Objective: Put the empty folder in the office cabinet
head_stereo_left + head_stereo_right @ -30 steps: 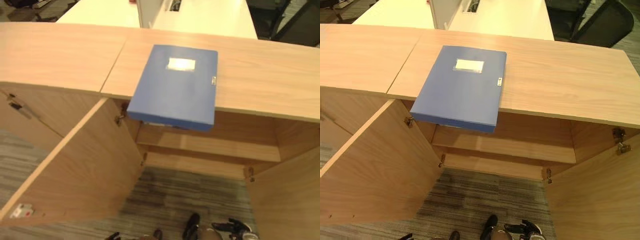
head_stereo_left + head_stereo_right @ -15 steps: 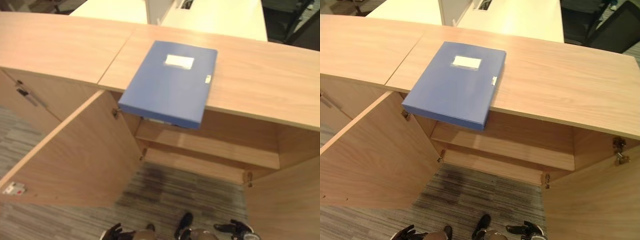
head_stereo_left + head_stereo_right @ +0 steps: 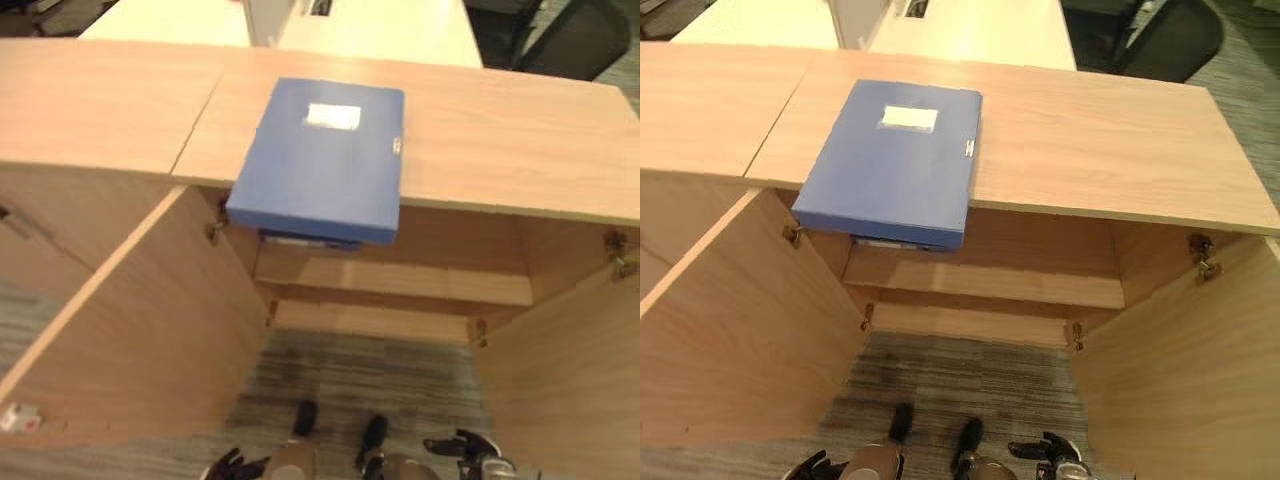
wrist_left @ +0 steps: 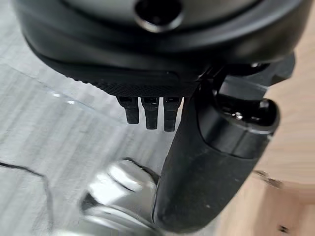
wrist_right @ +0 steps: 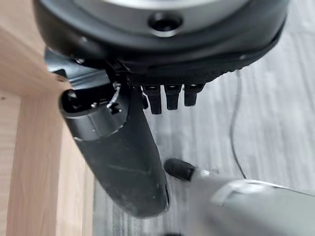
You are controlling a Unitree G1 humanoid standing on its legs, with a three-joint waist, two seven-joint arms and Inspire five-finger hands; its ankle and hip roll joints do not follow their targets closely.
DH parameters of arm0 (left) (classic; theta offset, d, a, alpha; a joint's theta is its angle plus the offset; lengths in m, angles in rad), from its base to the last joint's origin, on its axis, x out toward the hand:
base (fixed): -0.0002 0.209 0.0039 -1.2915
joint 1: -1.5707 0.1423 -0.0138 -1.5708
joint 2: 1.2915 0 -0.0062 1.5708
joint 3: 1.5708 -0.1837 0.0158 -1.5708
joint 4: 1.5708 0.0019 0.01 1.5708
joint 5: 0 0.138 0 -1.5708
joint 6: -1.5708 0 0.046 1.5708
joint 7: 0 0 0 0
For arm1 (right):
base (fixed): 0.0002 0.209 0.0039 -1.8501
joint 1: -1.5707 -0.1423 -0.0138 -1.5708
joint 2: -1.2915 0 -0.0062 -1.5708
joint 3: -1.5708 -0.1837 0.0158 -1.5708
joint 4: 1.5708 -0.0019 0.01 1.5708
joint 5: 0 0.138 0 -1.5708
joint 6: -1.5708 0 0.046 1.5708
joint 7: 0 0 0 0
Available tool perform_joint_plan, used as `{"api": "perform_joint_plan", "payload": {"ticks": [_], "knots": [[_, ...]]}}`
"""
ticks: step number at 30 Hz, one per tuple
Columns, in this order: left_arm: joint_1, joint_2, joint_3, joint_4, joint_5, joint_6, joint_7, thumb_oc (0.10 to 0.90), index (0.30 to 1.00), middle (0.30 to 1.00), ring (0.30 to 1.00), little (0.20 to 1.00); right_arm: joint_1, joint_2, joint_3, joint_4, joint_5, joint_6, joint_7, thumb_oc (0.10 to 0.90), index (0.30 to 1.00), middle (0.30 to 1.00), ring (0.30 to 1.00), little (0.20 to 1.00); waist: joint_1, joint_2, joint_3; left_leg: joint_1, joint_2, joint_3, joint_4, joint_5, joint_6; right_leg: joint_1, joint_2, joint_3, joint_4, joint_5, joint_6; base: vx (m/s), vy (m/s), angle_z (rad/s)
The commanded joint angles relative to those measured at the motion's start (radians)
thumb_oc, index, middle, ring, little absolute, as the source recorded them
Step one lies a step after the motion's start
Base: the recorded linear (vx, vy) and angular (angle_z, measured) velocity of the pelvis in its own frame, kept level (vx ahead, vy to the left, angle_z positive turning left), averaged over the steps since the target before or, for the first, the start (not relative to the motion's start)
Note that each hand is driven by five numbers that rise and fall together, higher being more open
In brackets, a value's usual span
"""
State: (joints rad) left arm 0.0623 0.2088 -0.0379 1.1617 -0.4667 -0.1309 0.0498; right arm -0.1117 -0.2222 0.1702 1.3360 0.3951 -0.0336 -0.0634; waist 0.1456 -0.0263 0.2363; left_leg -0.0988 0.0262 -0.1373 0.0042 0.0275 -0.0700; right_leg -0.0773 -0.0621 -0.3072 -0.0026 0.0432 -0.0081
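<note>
Folder position: the blue folder lies flat on the cabinet top, a tabletop of sorts, toward its left part, just right of the seam between the two top panels. Its near end overhangs the front edge, above the open compartment.

Folder long axis: runs from the front edge toward the back edge, skewed slightly so the near end sits further left than the far end.

Folder pointing: the end with the white label faces the back edge; the small clasp sits on the long side facing right.

Cabinet: both doors stand open, the left door and the right door swung outward; an inner shelf shows below the overhanging end of the folder.

Left robot hand: low, hanging above the floor, well below and in front of the folder; fingers relaxed and spread, holding nothing.

Right robot hand: likewise low and well below the folder; fingers loose and spread, holding nothing.

Direction from hands to folder: up and forward from both.

Nearer hand: by my judgement roughly even; the left sits a little more directly under the overhanging end.

Progress: folder not yet grasped, by my reading.
</note>
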Motion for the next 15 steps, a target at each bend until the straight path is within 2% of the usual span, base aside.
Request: {"api": "perform_joint_plan", "payload": {"ticks": [1, 8, 11, 14, 15], "knots": [[0.021, 0.022, -0.033, -0.059, -0.06, -0.013, -0.039, 0.8, 0.9, 0.9, 0.9, 0.9, -0.006, -0.024, 0.025, 0.003, -0.021, -0.008, 0.001, 0.8, 0.9, 0.9, 0.9, 0.9, 0.012, -0.039, -0.072, 0.034, -0.007, -0.047, -0.09, 0.045, 0.015, 0.081, -0.025, 0.022, -0.017, 0.007, 0.1, 0.08, 0.141, -0.17], [0.1, 0.034, -0.027, -0.371, -0.202, -0.019, -0.077, 0.8, 0.9, 0.9, 0.9, 0.9, 0.009, -0.018, 0.012, 0.0, -0.044, 0.007, 0.011, 0.8, 0.9, 0.9, 0.9, 0.9, 0.015, -0.036, -0.098, 0.083, -0.025, -0.032, -0.091, 0.022, 0.03, 0.124, -0.038, 0.032, -0.044, 0.017, 0.115, 0.04, 0.064, -0.09], [0.149, 0.034, -0.054, -0.495, -0.245, 0.031, -0.07, 0.8, 0.9, 0.9, 0.9, 0.9, 0.014, -0.027, 0.005, -0.004, -0.062, 0.029, 0.012, 0.8, 0.9, 0.9, 0.9, 0.9, 0.013, -0.026, -0.108, 0.095, -0.032, -0.029, -0.091, 0.016, 0.038, 0.136, -0.046, 0.037, -0.049, 0.019, 0.121, 0.05, 0.064, -0.01], [0.193, 0.073, -0.077, -0.678, -0.252, 0.034, -0.091, 0.8, 0.9, 0.9, 0.9, 0.9, 0.008, -0.043, 0.002, -0.006, -0.086, 0.039, 0.004, 0.8, 0.9, 0.9, 0.9, 0.9, 0.005, -0.01, -0.116, 0.106, -0.039, -0.031, -0.091, 0.008, 0.045, 0.143, -0.053, 0.037, -0.055, 0.02, 0.125, 0.03, 0.071, -0.01], [0.193, 0.073, -0.077, -0.678, -0.252, 0.034, -0.091, 0.8, 0.9, 0.9, 0.9, 0.9, 0.008, -0.043, 0.002, -0.006, -0.086, 0.039, 0.004, 0.8, 0.9, 0.9, 0.9, 0.9, 0.005, -0.01, -0.116, 0.106, -0.039, -0.031, -0.091, 0.008, 0.045, 0.143, -0.053, 0.037, -0.055, 0.02, 0.125, 0.05, 0.056, -0.01]]}}
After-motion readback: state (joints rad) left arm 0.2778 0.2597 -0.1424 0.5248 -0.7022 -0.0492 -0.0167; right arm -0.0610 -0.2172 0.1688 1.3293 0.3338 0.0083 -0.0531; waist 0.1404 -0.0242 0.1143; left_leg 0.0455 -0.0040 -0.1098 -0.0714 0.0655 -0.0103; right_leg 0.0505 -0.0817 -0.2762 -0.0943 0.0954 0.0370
